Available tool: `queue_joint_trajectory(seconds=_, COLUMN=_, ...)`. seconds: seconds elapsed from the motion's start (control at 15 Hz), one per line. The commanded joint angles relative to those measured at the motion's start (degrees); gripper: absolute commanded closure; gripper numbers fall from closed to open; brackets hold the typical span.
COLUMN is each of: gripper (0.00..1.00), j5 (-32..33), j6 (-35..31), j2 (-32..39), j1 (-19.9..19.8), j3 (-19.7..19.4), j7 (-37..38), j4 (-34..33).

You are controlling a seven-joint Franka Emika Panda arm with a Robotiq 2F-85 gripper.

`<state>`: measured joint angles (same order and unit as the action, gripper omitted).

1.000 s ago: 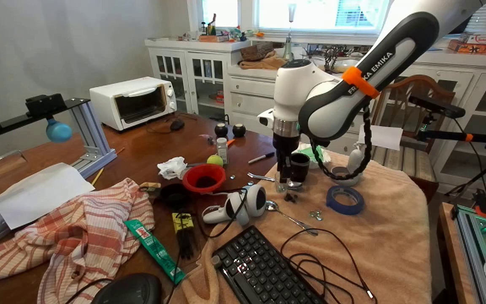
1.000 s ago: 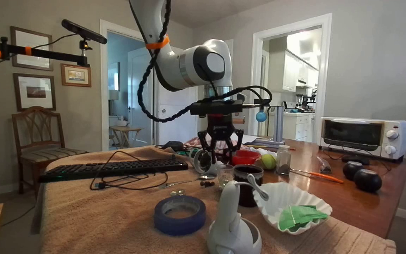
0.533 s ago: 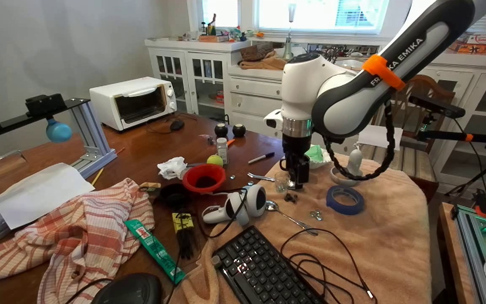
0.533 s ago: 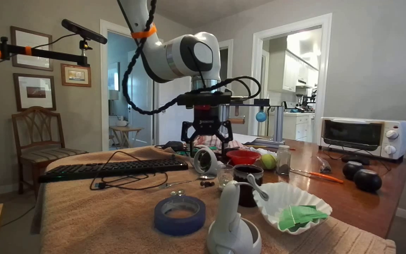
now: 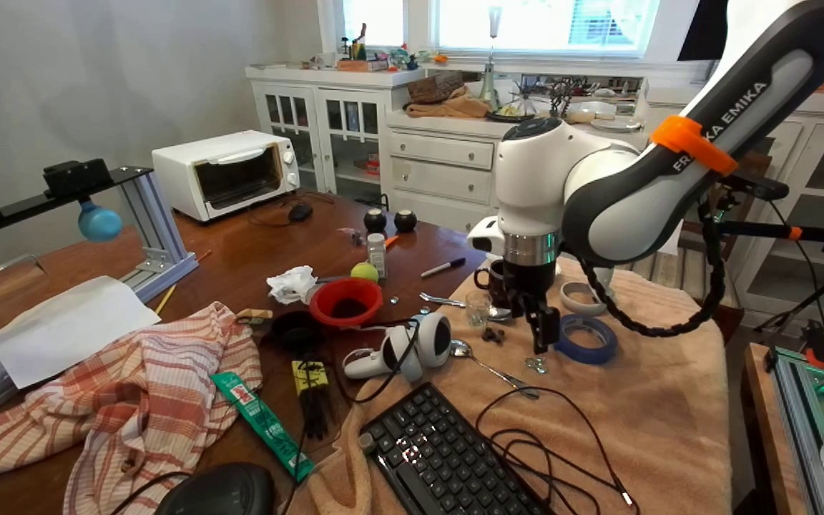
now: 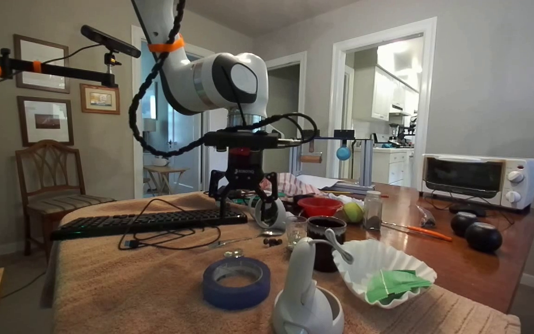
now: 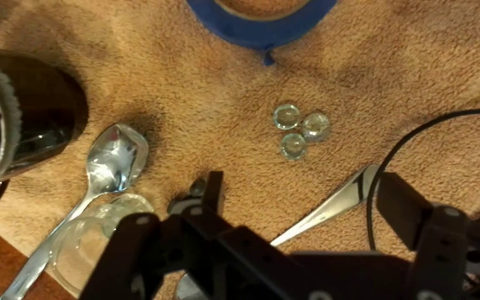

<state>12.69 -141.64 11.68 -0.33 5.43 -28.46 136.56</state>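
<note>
Glass beads (image 7: 308, 129) just off the open end effector (image 7: 304, 193)

Jaws wide apart, nothing held. In wrist view the 3 beads sit a bit above the gap btwn jaws, i.e. toward the blue tape (image 7: 261, 34). Bunched, so no real long axis. Spoon handle (image 7: 329, 209) has one: runs diag., lower L to upper R, under that gap. Mug (image 7: 44, 112) + small glass (image 7: 77, 239) over to L.

Surface: tan towel (image 5: 655, 400) over pt of wood worktop (image 5: 262, 250), v. cluttered. In an exterior view: white toaster oven (image 5: 226, 175), cabinets (image 5: 312, 118), window (image 5: 533, 28) behind.
</note>
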Motion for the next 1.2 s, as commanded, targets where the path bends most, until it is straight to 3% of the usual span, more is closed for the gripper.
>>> queue_joint_trajectory(seconds=0.0, gripper=0.32, j5=-0.4, j6=-1.6, j2=1.2, j1=0.3, j3=0.0, j7=-0.6, j4=0.5)
queue_joint_trajectory(seconds=0.13, gripper=0.5, j5=0.1, j6=-2.0, j2=1.9, j1=0.4, j3=-0.2, j7=0.0, j4=0.3)
queue_joint_trajectory(seconds=0.27, gripper=0.55, j5=0.2, j6=-2.3, j2=2.5, j1=0.4, j3=-0.2, j7=0.1, j4=0.4)
queue_joint_trajectory(seconds=0.6, gripper=0.5, j5=0.6, j6=-3.9, j2=4.6, j1=0.4, j3=-0.4, j7=0.8, j4=0.1)
queue_joint_trajectory(seconds=0.87, gripper=0.59, j5=0.9, j6=-5.8, j2=6.4, j1=0.4, j3=-0.6, j7=1.5, j4=-0.5)
queue_joint_trajectory(seconds=0.93, gripper=0.68, j5=0.9, j6=-6.3, j2=6.7, j1=0.4, j3=-0.7, j7=1.6, j4=-0.5)
queue_joint_trajectory(seconds=1.0, gripper=0.59, j5=1.0, j6=-6.5, j2=6.9, j1=0.4, j3=-0.8, j7=1.7, j4=-0.6)
queue_joint_trajectory(seconds=1.13, gripper=0.63, j5=1.3, j6=-7.0, j2=7.4, j1=0.4, j3=-1.0, j7=1.9, j4=-0.7)
